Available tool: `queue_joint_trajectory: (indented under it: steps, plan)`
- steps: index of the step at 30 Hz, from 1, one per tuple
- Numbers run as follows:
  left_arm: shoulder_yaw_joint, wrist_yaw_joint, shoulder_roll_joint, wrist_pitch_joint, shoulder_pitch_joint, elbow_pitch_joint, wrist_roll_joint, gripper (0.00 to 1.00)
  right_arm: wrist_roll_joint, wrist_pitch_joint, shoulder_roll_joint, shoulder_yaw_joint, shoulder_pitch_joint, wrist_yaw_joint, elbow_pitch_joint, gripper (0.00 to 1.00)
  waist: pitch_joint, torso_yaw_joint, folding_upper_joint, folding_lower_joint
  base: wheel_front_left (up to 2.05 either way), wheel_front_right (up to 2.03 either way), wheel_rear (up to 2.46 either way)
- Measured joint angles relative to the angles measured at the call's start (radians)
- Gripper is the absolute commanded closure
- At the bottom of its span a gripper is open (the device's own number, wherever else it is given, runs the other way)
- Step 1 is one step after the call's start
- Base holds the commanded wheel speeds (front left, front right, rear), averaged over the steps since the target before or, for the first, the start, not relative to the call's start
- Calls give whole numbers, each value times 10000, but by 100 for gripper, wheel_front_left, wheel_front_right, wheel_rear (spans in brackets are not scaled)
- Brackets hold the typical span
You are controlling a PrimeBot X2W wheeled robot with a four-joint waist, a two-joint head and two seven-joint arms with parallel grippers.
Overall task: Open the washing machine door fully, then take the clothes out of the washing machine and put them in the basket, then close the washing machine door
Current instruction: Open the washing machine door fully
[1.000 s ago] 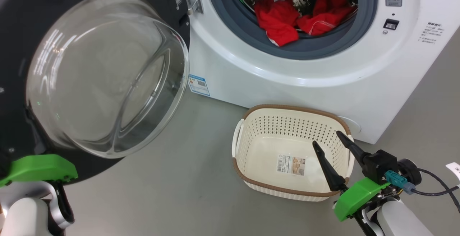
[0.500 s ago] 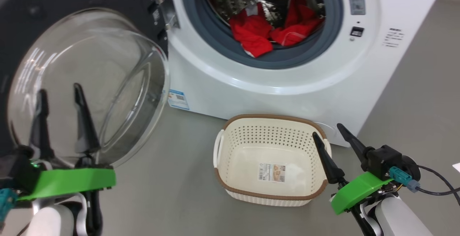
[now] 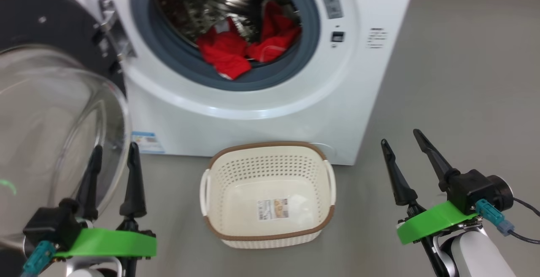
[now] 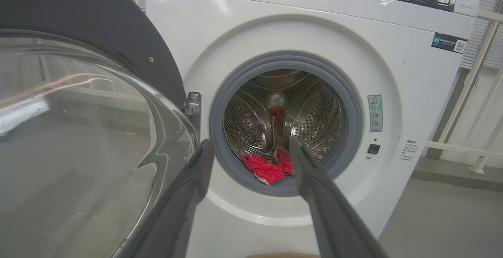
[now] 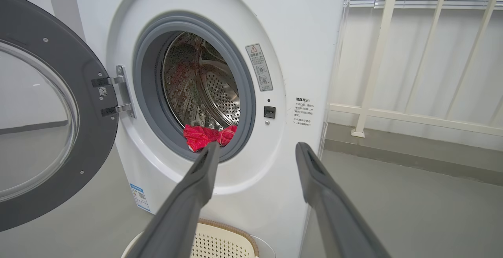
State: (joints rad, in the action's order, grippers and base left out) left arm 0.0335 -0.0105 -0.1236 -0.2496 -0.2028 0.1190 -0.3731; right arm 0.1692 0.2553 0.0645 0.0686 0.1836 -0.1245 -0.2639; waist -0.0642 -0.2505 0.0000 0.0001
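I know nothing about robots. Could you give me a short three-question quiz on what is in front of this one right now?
1. True or false: the washing machine door is shut.
2. Where are the red clothes? A) on the floor; B) inside the drum of the washing machine; C) on top of the machine.
3. Fill the gap: the basket on the floor holds nothing but a paper ____.

Key: 1 false, it stands swung open. 2 B. 3 label.
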Motion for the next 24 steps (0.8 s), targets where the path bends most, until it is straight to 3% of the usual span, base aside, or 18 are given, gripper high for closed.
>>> queue_joint_trajectory:
  steps: [4,11,24]
  plan:
    - [-326,21,192,-2,312,23,21,0,-38,0,-77,-128,-24,0,328,0,108,640,0,-1,0,0,0]
    - [-566,533,238,-33,973,-38,640,0,-38,0,-90,-230,-448,0,621,0,342,1712,0,0,0,0,0]
    - [-1087,861,451,-31,1710,1505,1197,0,21,0,-67,-316,-1039,0,830,0,901,3133,0,0,0,0,0]
